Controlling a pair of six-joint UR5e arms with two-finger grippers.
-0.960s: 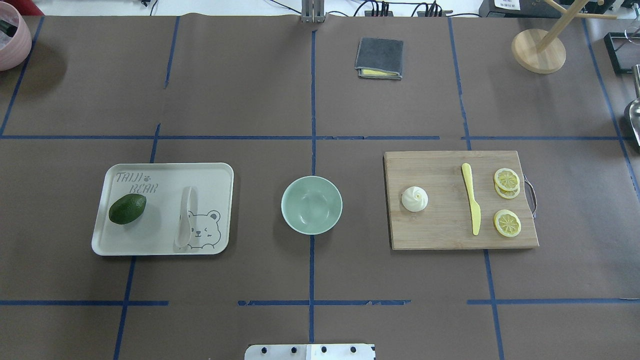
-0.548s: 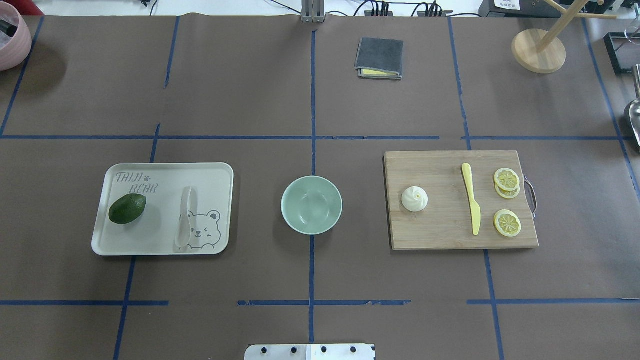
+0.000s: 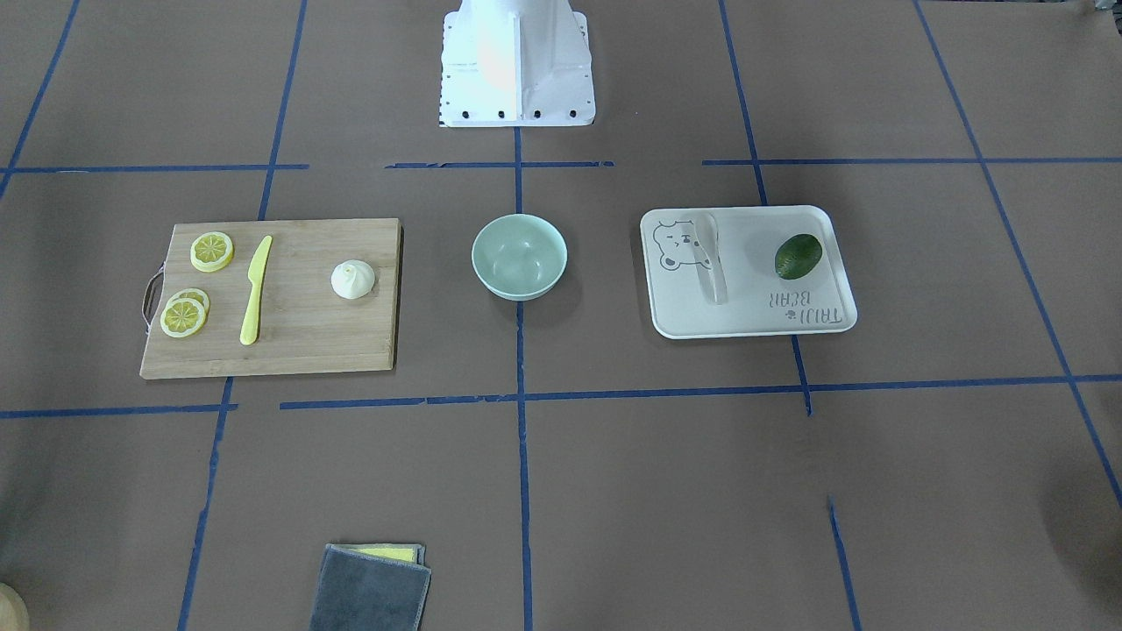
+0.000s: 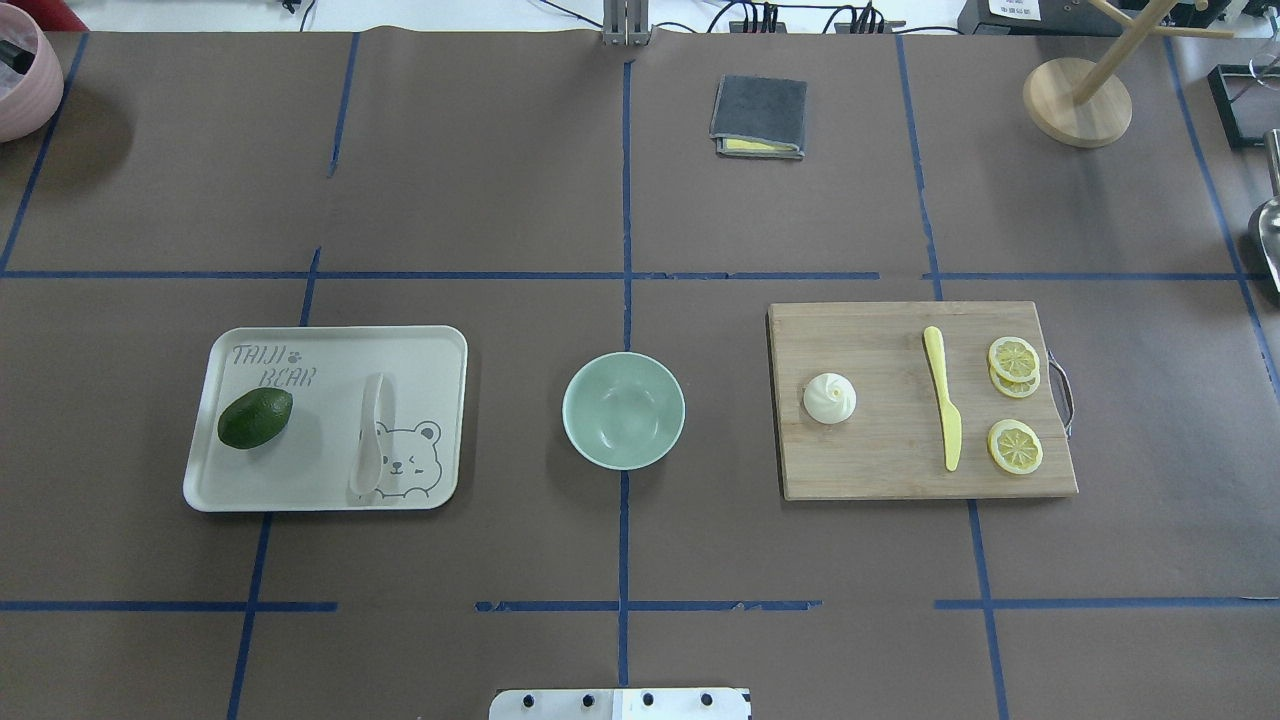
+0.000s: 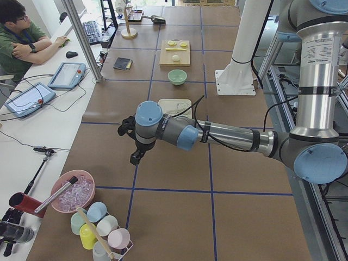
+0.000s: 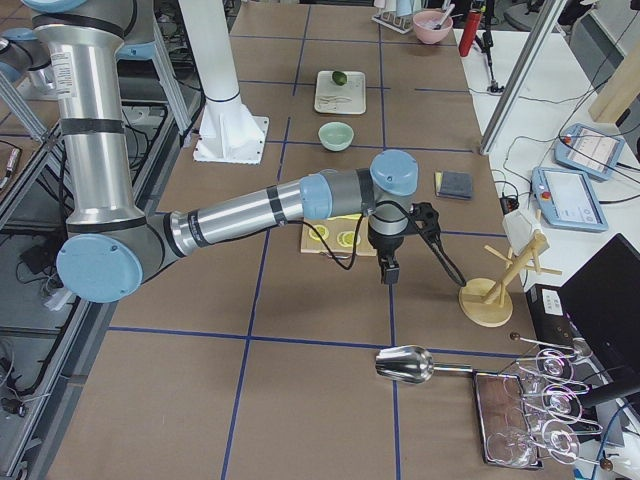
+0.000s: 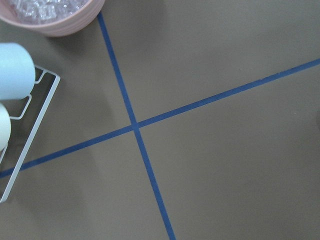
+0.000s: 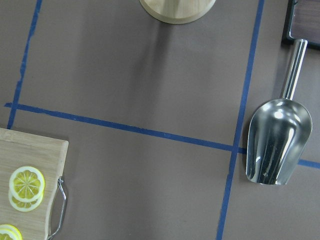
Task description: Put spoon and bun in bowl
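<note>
The pale spoon [image 4: 368, 435] lies on a cream bear tray [image 4: 300, 485] left of centre, and shows in the front view [image 3: 710, 263]. The white pleated bun [image 4: 829, 398] sits on a wooden cutting board [image 4: 880, 340] on the right, and shows in the front view [image 3: 353, 280]. The mint-green bowl [image 4: 623, 410] stands empty between them. The left gripper [image 5: 136, 157] hangs over bare table far left of the tray. The right gripper [image 6: 388, 272] hangs past the board's right end. Both show only in the side views, so I cannot tell whether they are open.
A dark green fruit [image 4: 255, 418] lies on the tray. A yellow knife [image 4: 943, 410] and lemon slices [image 4: 1014, 445] lie on the board. A grey cloth [image 4: 758, 117], a wooden stand [image 4: 1077, 100], a metal scoop [image 8: 277, 145] and a pink bowl [image 4: 20, 85] sit at the edges.
</note>
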